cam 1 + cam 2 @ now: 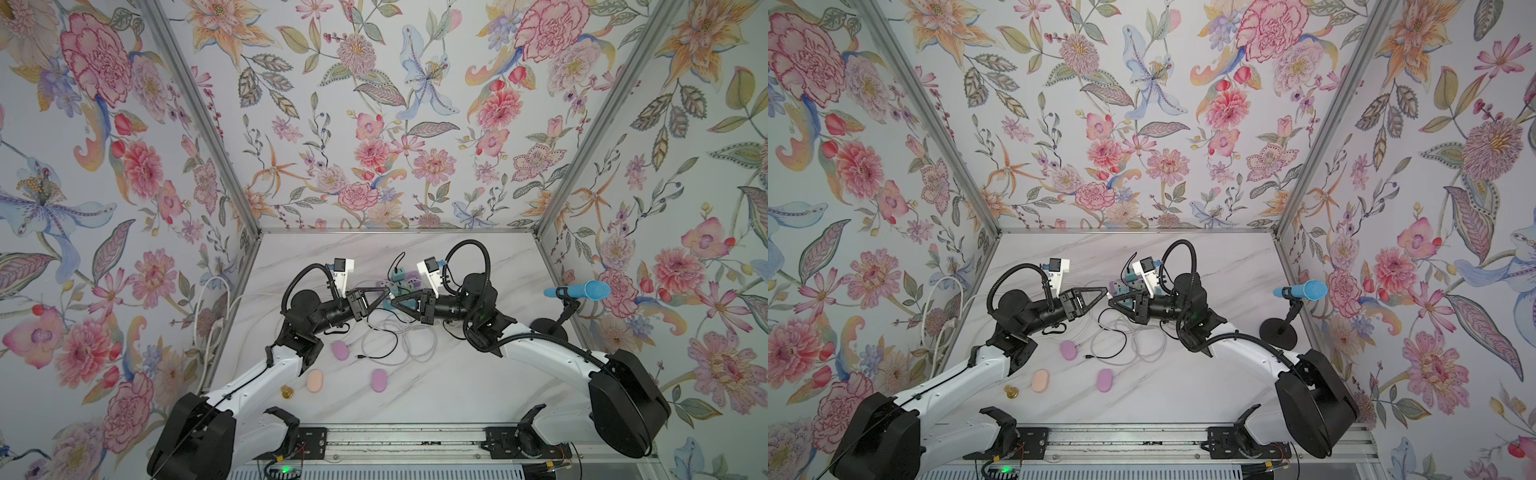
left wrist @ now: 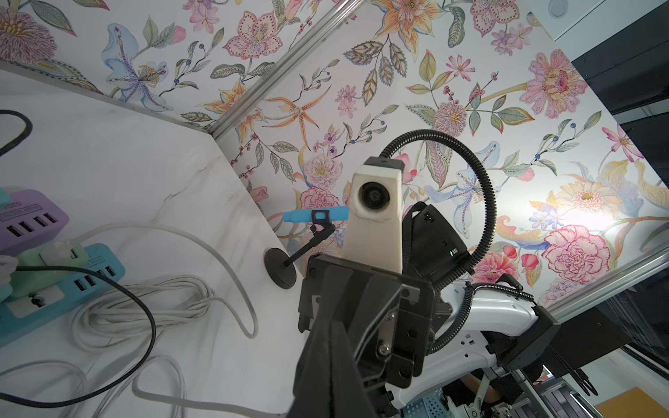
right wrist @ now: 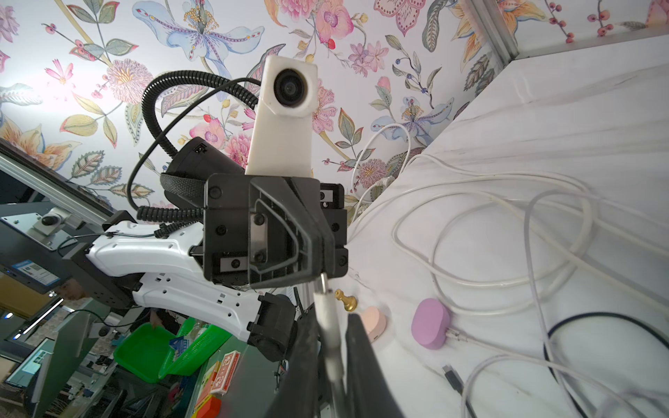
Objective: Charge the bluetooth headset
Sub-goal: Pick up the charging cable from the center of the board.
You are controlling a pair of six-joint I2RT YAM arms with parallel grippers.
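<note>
My right gripper [image 1: 394, 300] [image 3: 333, 322] is shut on a white cable plug [image 3: 325, 311], whose metal tip points at the left gripper. My left gripper [image 1: 387, 293] [image 2: 331, 336] is shut, tip to tip with the right one above the cables; I see nothing between its fingers. Three oval headset cases lie near the left arm: a purple one [image 1: 341, 350] [image 3: 430, 324] with a white cable in it, a peach one [image 1: 315, 381] [image 3: 374, 320] and another purple one [image 1: 379, 380]. Teal [image 2: 61, 286] and purple [image 2: 29, 220] power strips sit just behind the grippers.
White cable coils [image 1: 409, 340] and a black cable with a loose plug [image 1: 359, 357] spread under the grippers. A blue microphone [image 1: 582, 290] on a black stand [image 1: 548, 330] is at the right wall. A small brass piece [image 1: 286, 391] lies by the left arm.
</note>
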